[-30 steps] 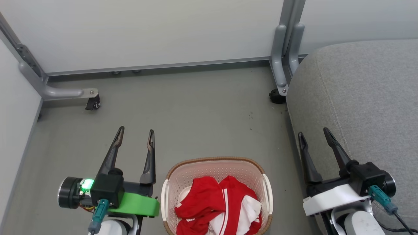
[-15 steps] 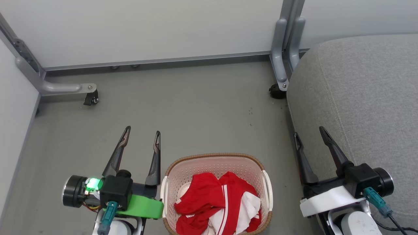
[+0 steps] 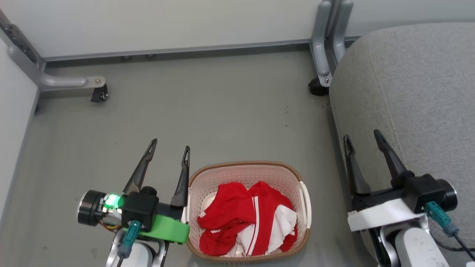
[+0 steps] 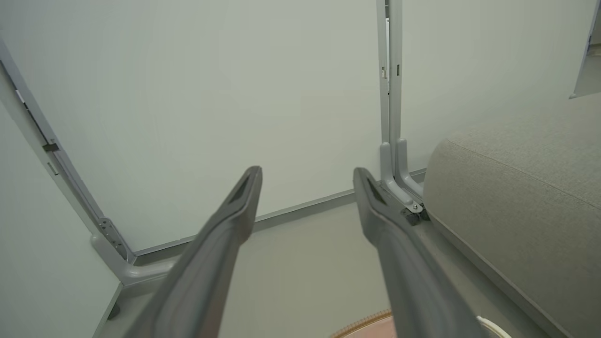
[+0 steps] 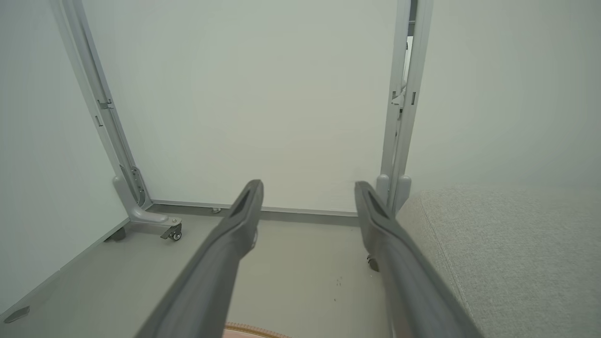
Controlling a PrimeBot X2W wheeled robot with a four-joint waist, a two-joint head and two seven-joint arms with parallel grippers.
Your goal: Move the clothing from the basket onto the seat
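The cream basket (image 3: 245,174) with a brown rim stands on the floor at the bottom middle of the head view. Crumpled red clothing (image 3: 245,222) with white panels and stripes lies inside it. The big grey seat (image 3: 412,96) takes up the right side. My left gripper (image 3: 170,144) hangs open just left of the basket, its fingers empty. My right gripper (image 3: 363,134) hangs open in front of the seat's left part, also empty. The left wrist view has the seat (image 4: 521,197) on its right and a sliver of basket rim (image 4: 361,326) at the bottom.
Pale partition walls (image 3: 167,22) close off the back and left. Their grey feet with castors stand at the left (image 3: 97,92) and by the seat's corner (image 3: 317,87). Bare grey floor (image 3: 222,111) stretches beyond the basket.
The whole head view has shifted: basket and walls sit higher in the picture and more of the basket shows, so the camera has tilted down. Both grippers stay open.
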